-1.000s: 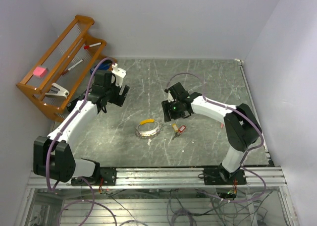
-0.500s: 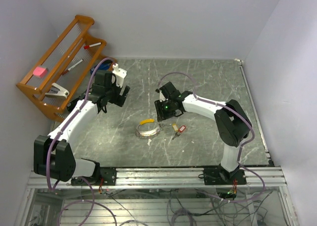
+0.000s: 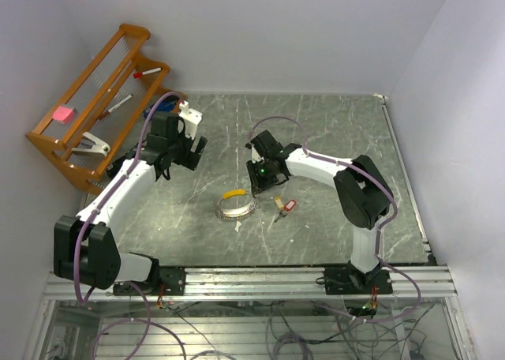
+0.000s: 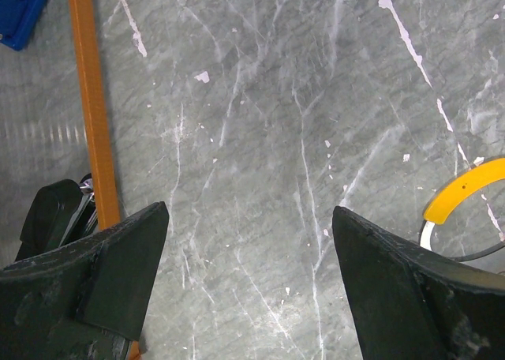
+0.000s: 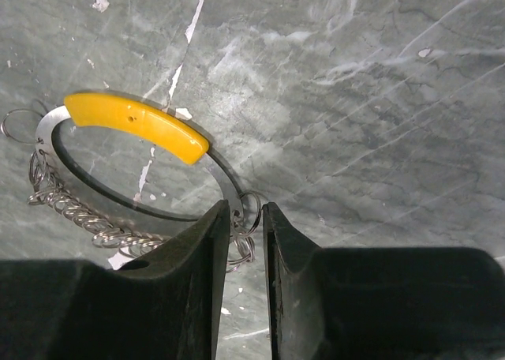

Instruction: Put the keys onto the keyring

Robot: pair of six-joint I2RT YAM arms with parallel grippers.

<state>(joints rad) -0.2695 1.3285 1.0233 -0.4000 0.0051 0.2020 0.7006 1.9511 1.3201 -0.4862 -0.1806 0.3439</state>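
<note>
Pale walls (image 3: 260, 28) box in a grey, white-veined counter (image 3: 331, 131), and a wooden rack (image 3: 95, 107) leans at far left. The keyring (image 3: 235, 213) lies near centre, with the keys (image 3: 284, 205) just to its right. The right hand (image 5: 246, 218) is pinched narrow on the keyring's small loops. The left hand (image 4: 248, 211) hangs wide by the rack.

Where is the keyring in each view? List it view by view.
Top external: keyring lies mid-table.
Left wrist: only an arc at the right edge.
Right wrist: left of centre.
Shared landmark: its yellow tag.
</note>
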